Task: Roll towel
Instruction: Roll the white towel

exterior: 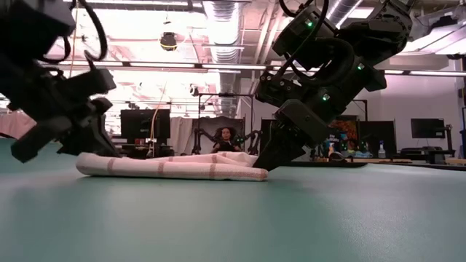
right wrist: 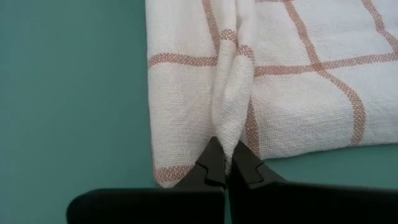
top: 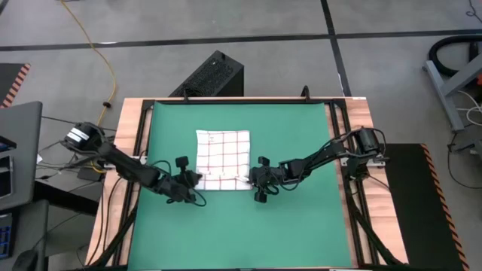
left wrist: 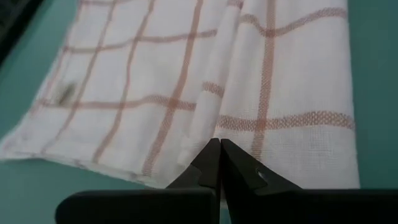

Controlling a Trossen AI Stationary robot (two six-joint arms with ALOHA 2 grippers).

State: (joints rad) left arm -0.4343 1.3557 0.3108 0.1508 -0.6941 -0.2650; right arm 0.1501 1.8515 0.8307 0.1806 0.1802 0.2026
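Observation:
The white towel (top: 223,158) with a thin red check grid lies on the green mat (top: 301,226), its near edge doubled into a low fold (exterior: 175,169). My left gripper (top: 197,181) is shut at the towel's near left corner. My right gripper (top: 252,179) is shut at its near right corner. Both reach in low from the sides, and both show in the low view, left (exterior: 98,142) and right (exterior: 271,161). My left gripper is shut on nothing, just above the towel at its near edge, slanting down from the table's left. The cloth below it lies slack on the mat. I cannot tell how many layers it has. My right gripper pinches a raised ridge of cloth (right wrist: 229,118) near the towel's near right corner between its two fingertips, slanting down from the table's right. The ridge stands up from the towel, while the rest lies on the mat.
The mat is framed by a wooden table edge (top: 128,150) and dark rails. A black box (top: 211,75) stands beyond the far edge. Bare mat lies near and to both sides of the towel. A person (exterior: 227,138) sits in the room behind the table.

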